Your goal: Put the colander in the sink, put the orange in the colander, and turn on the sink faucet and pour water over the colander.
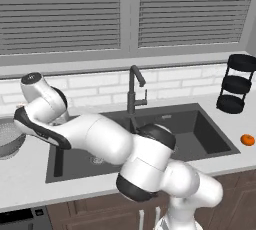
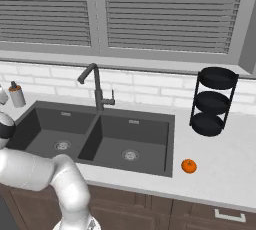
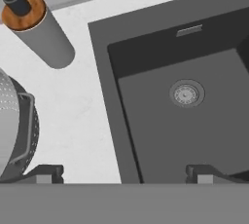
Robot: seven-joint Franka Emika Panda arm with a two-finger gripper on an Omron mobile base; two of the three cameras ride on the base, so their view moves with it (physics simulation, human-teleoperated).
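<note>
Tool (image 3: 124, 174) wide open over sink (image 3: 160, 135) rim, colander (image 3: 14, 130) apparently just beside.

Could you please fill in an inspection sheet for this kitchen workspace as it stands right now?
Surface: pale counter around the sink.
Job's things: colander on the counter left of the sink; orange on the counter right of it; sink faucet behind the divider, no water seen.
Clutter: soap dispenser; black three-tier rack.
Grippers: pincer open, holding nothing, over the sink's left rim, beside the colander.
Cables: nothing seen.
Surroundings: brick backsplash, shuttered windows.
</note>
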